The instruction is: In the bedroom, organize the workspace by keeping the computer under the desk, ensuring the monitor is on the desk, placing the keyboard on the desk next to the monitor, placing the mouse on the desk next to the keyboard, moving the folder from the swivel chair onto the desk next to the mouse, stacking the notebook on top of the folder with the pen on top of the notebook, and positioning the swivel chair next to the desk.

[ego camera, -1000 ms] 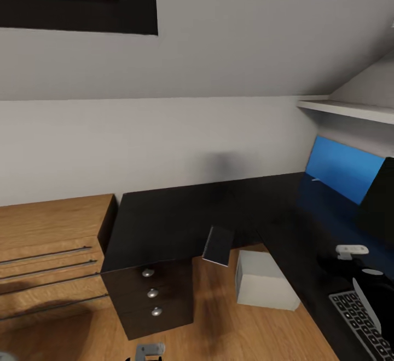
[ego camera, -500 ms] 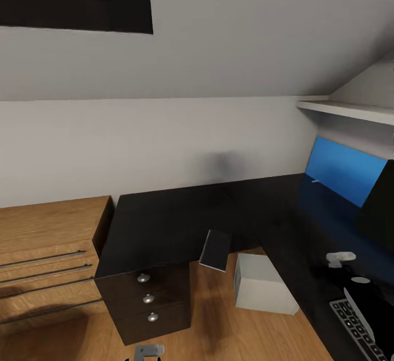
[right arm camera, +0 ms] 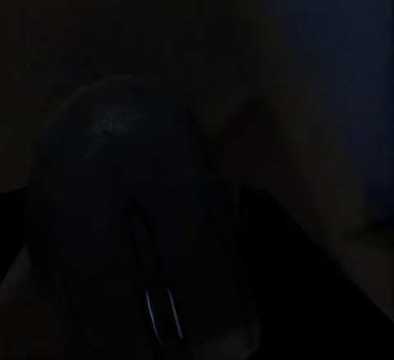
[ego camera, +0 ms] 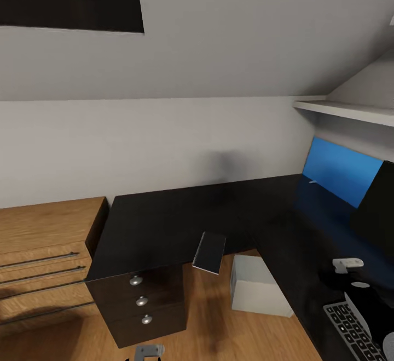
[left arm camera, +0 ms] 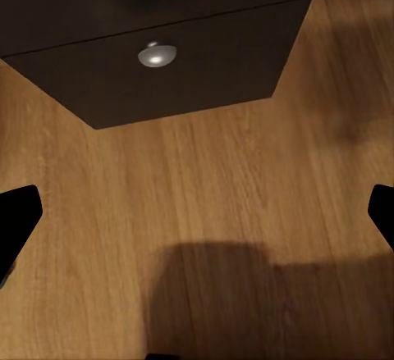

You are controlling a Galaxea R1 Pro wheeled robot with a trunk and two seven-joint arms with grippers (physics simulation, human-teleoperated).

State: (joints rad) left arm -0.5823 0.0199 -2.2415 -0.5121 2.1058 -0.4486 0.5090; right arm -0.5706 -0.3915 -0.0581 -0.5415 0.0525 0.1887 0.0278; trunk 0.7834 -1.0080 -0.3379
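Though R tool's grip unclear, dark mouse (right arm camera: 148, 237) right under it; L tool (left arm camera: 197, 212) spread wide over floor (left arm camera: 246, 180).

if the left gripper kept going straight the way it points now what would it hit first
Probably the bare wooden floor: the left wrist view looks straight onto it between the open fingertips. The dark drawer unit lies off to one side, though depth is unclear.

No readable text, label or number on any surface, keyboard (ego camera: 358, 331) keys included.
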